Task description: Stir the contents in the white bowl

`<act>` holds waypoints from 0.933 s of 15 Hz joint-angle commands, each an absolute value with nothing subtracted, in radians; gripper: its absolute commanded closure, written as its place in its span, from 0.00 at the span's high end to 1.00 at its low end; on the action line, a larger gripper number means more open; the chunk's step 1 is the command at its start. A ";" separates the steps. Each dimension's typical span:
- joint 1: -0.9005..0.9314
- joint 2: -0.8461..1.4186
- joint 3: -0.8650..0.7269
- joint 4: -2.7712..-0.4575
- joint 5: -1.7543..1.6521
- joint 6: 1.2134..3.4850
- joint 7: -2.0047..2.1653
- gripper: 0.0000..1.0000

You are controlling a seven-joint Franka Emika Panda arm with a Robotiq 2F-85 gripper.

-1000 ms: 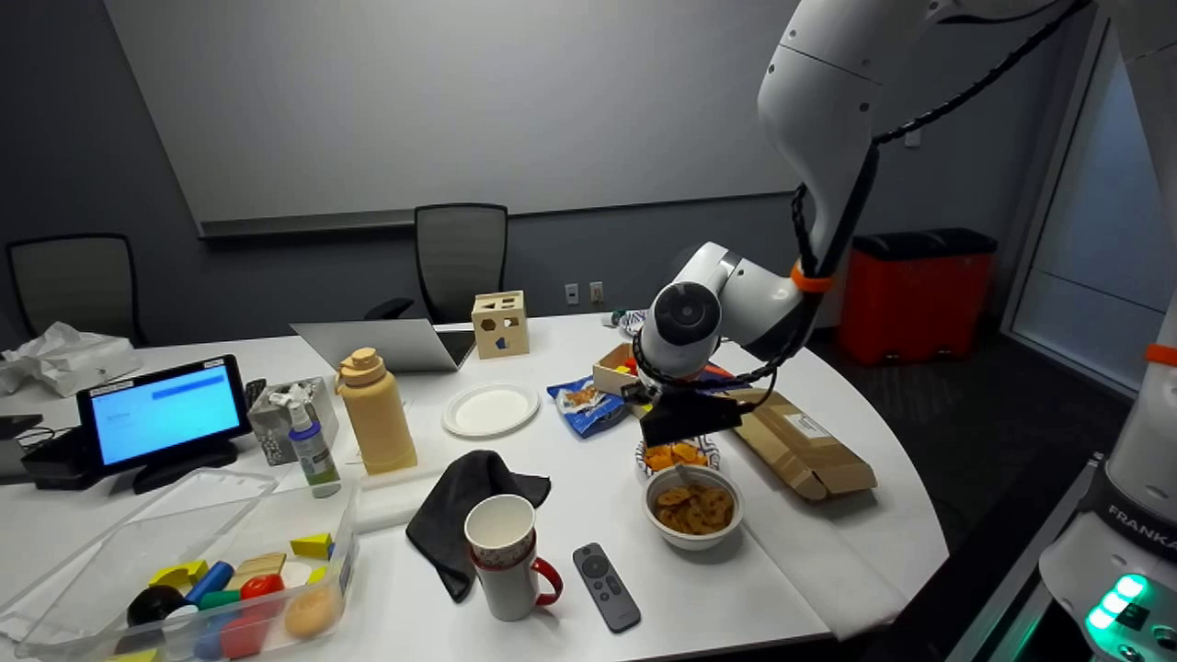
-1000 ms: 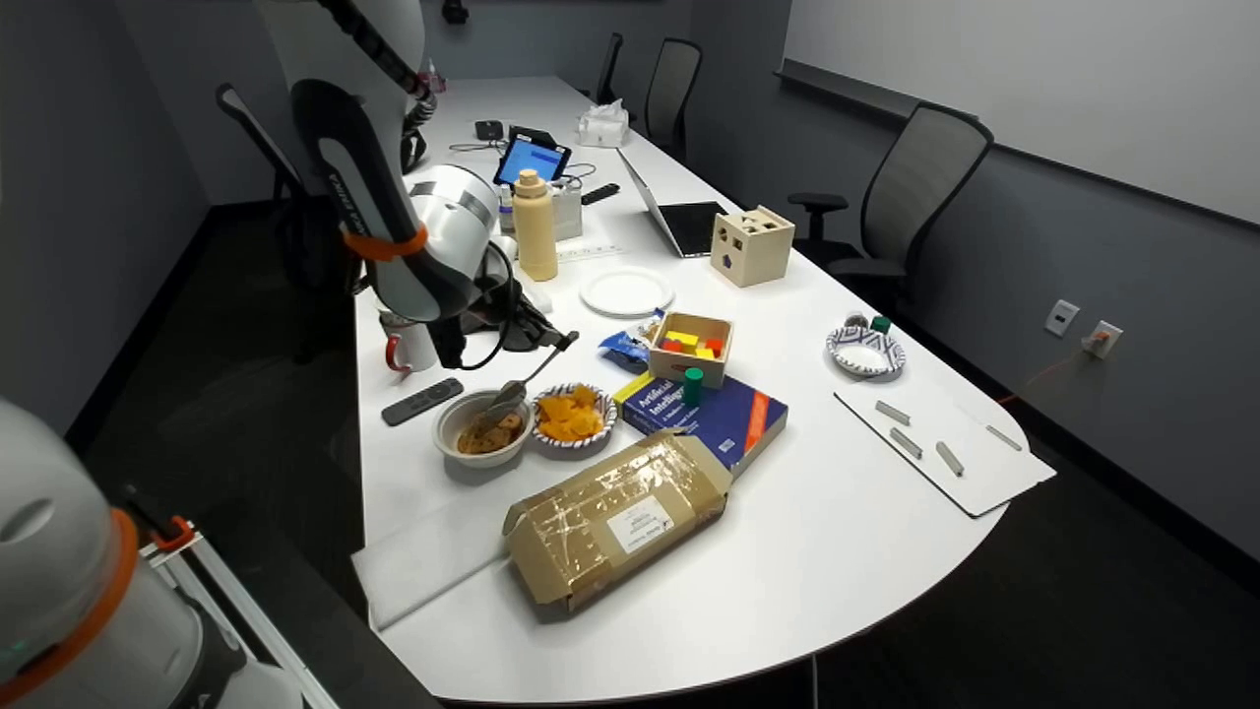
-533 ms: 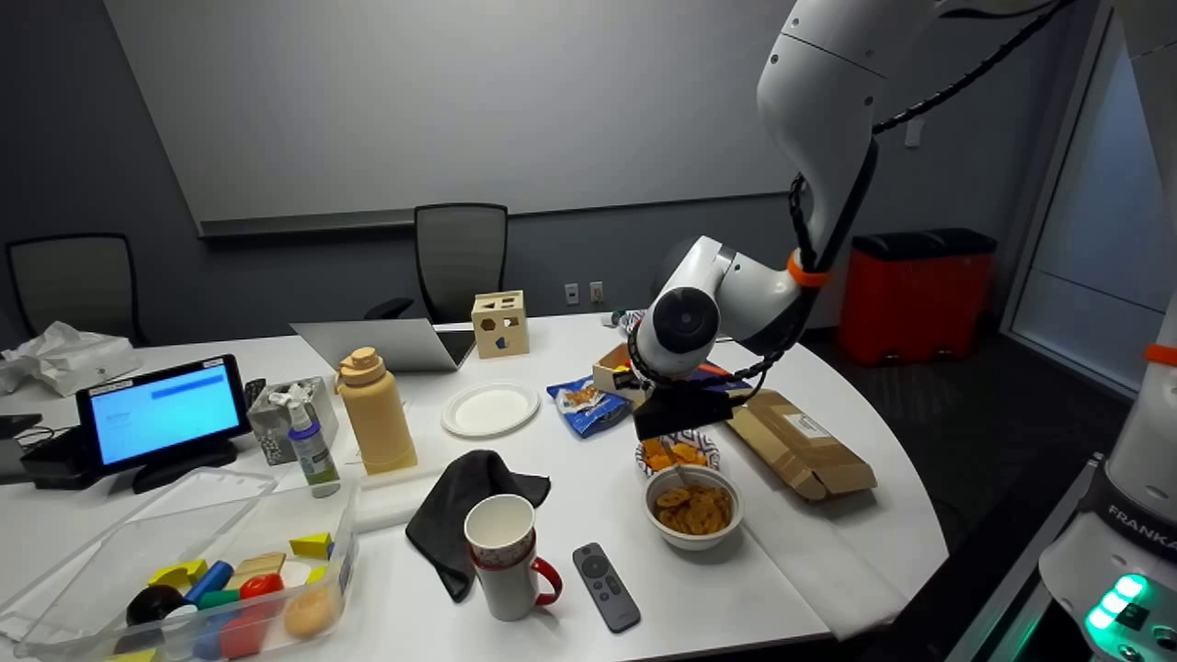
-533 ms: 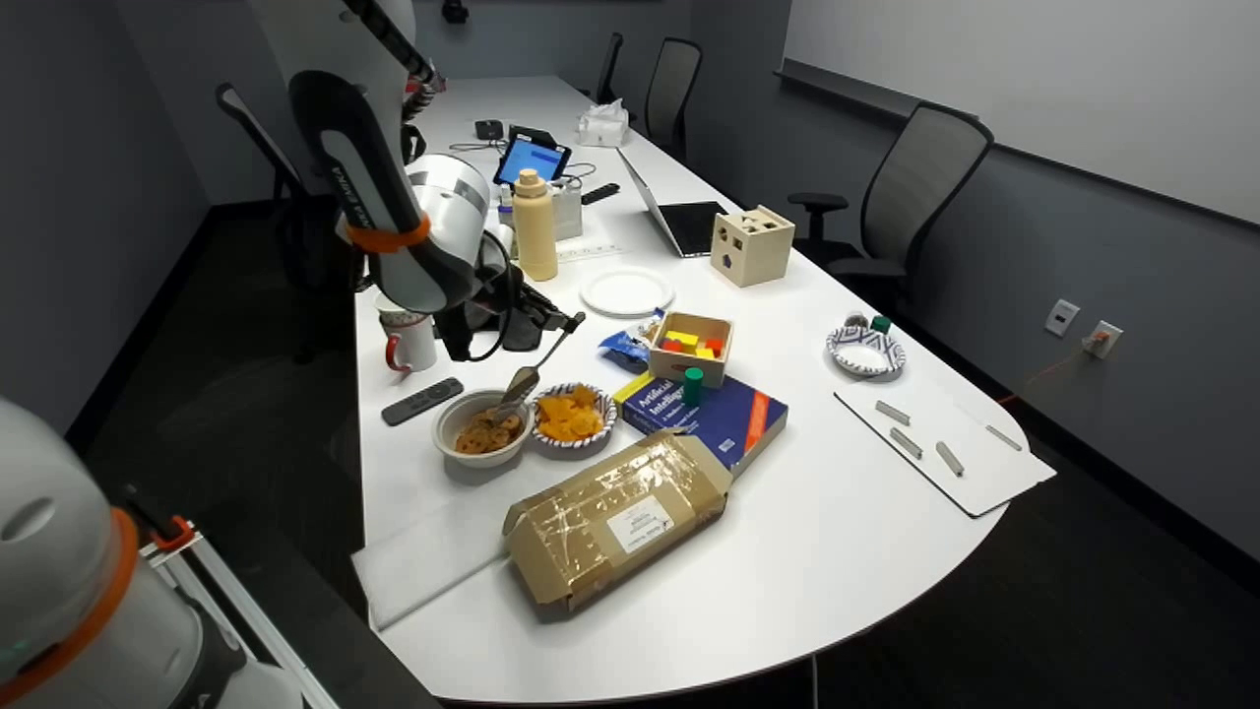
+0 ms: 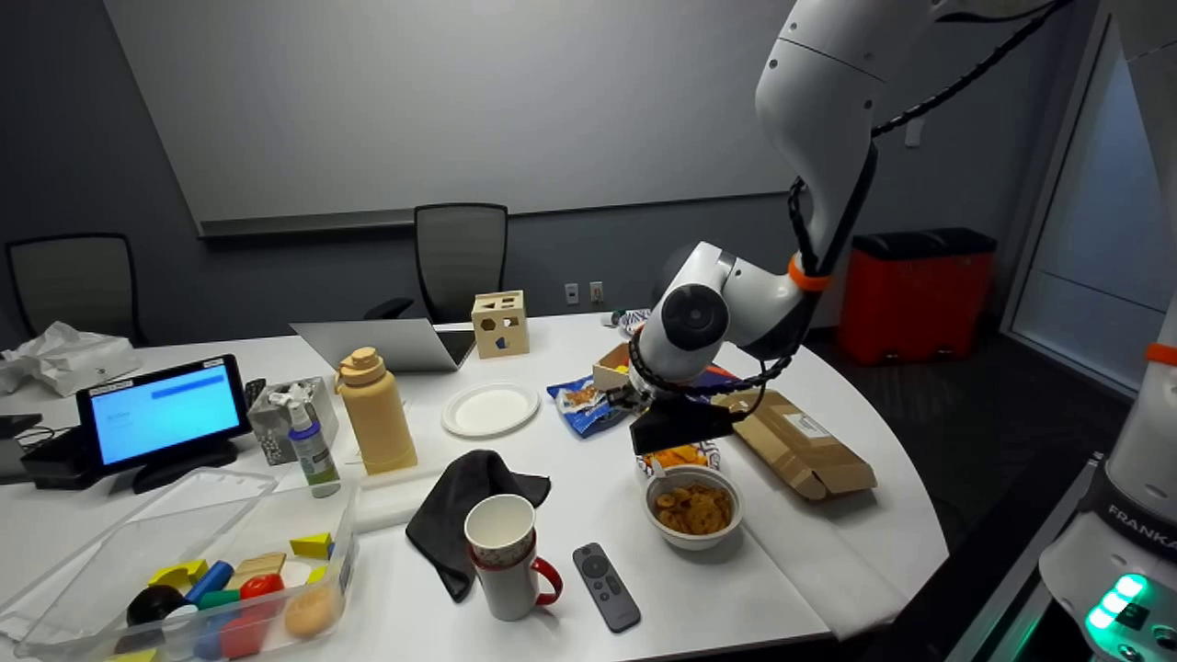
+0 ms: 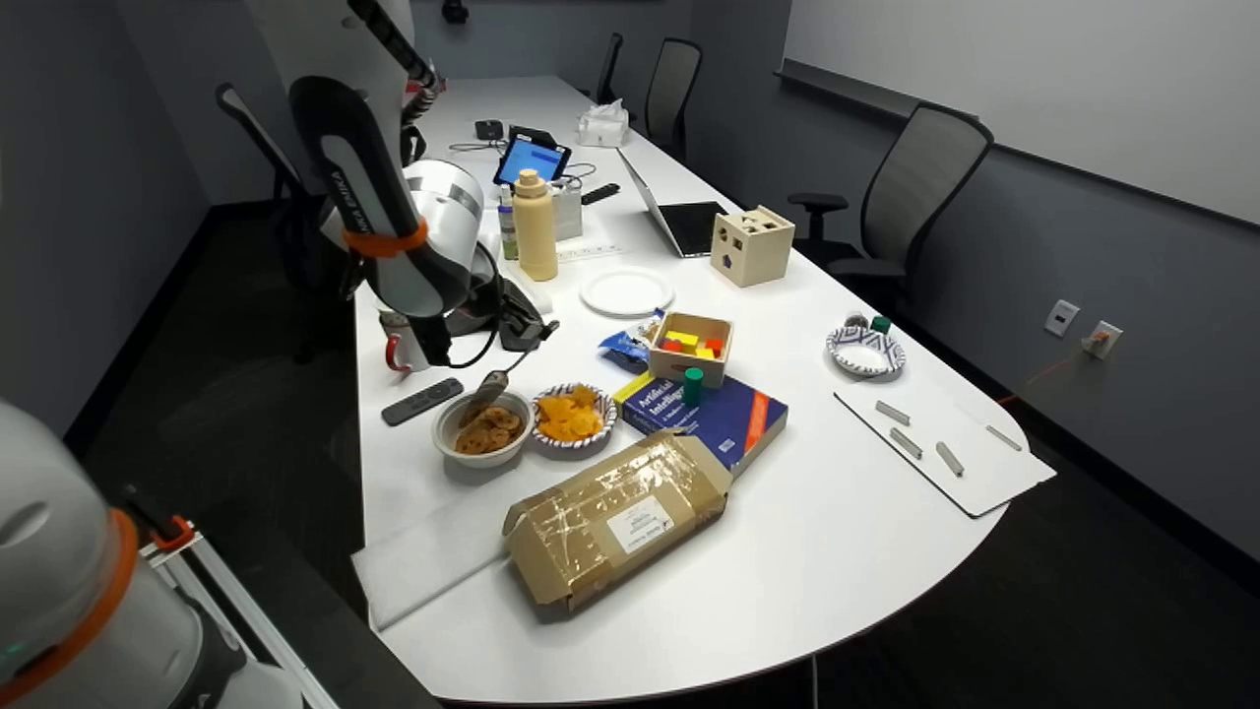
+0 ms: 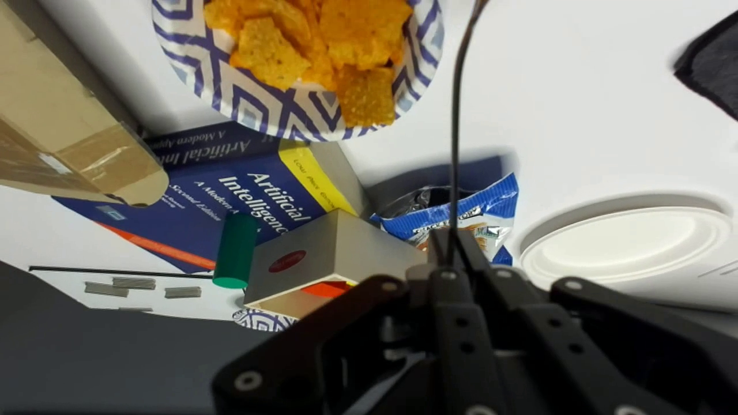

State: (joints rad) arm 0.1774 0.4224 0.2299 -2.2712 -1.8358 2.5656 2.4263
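Note:
The white bowl holds brown round chips. It also stands in the other exterior picture, where its wall and chips show. My gripper is shut on the thin dark stem of a metal spoon-like utensil. In an exterior view the gripper is above and behind the bowl. The utensil slants down from it over the far rim, its lower end in the bowl at the chips. Its exact tip is hidden. The bowl is out of the wrist view.
A patterned bowl of orange chips stands right beside the white bowl. Close by are a cardboard box, a blue book, a wooden box of blocks, a remote, mugs and a snack bag.
In an exterior view the gripper and utensil first moved slightly right and up, then swung left and lower. The utensil now crosses the bowl's far left rim. The bowl has stayed in place.

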 commanded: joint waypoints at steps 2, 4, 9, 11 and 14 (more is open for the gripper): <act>0.154 0.426 0.238 -2.299 -1.837 2.586 2.404 0.01; 0.152 0.430 0.236 -2.305 -1.824 2.577 2.381 0.01; 0.162 0.423 0.226 -2.319 -1.739 2.483 2.280 0.01; 0.164 0.423 0.225 -2.318 -1.695 2.443 2.238 0.01; 0.168 0.406 0.230 -2.313 -1.605 2.394 2.189 0.01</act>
State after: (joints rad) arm 0.1627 0.4386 0.2270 -2.3029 -1.6964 2.4501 2.2556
